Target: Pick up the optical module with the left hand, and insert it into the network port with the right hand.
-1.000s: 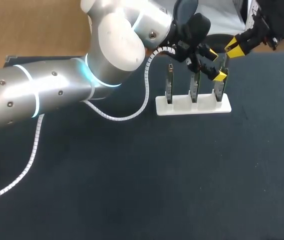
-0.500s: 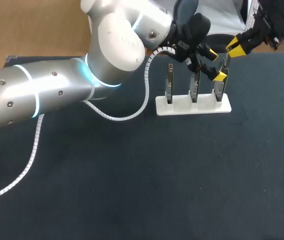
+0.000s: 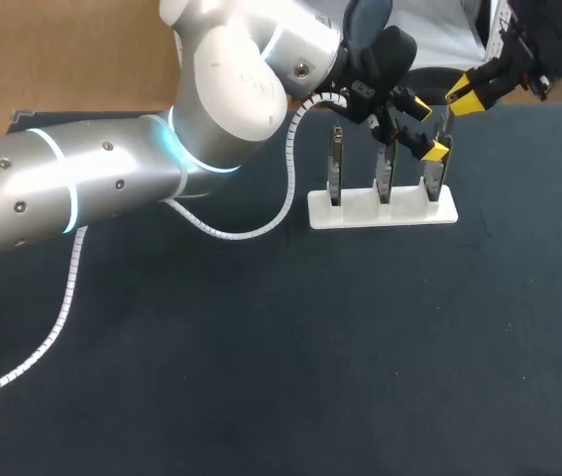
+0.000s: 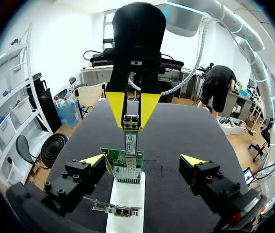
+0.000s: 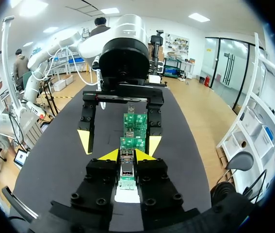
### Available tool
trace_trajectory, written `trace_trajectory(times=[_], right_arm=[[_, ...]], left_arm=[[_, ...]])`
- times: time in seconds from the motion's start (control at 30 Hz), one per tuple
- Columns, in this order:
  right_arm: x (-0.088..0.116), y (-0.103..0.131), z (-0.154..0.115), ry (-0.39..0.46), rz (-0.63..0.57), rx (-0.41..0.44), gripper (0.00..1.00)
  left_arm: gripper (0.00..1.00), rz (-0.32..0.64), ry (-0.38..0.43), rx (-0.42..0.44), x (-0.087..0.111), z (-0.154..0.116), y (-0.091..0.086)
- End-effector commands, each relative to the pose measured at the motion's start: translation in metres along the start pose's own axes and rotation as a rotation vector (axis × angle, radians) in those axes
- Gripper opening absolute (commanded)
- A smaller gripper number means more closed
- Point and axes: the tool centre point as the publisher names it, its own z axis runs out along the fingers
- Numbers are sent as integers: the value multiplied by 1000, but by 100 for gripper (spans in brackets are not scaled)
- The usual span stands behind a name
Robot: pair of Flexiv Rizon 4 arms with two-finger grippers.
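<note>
Little has moved since a second ago: our right gripper [image 5: 126, 155] stays clamped on the optical module [image 4: 131, 130], upright just over the end network card [image 4: 125, 165] on the white stand [image 4: 125, 199], while our left gripper [image 4: 143, 159] straddles that card with fingers spread apart

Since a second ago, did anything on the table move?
The right claw, shut on the optical module, held still. Nothing was grabbed or let go. The left claw stayed open on either side of the end board, and the white stand did not move.
</note>
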Motion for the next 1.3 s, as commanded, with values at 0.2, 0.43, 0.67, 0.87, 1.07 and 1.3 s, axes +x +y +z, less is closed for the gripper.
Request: trace_trajectory(times=[0.2,0.43,0.67,0.87,1.07,1.3], right_arm=[[3,0,2,3,12,7,0],[4,1,4,7,12,5,0],[3,1,3,15,21,10,100],[1,0,-2,-14,34,26,100],[-5,-6,-12,-83,46,49,100],[-12,-9,-13,-103,15,56,0]], left_arm=[[100,-1,6,2,-1,1,1],[100,-1,6,2,-1,1,1],[100,-1,6,2,-1,1,1],[100,-1,6,2,-1,1,1],[100,-1,6,2,-1,1,1],[100,-1,6,2,-1,1,1]])
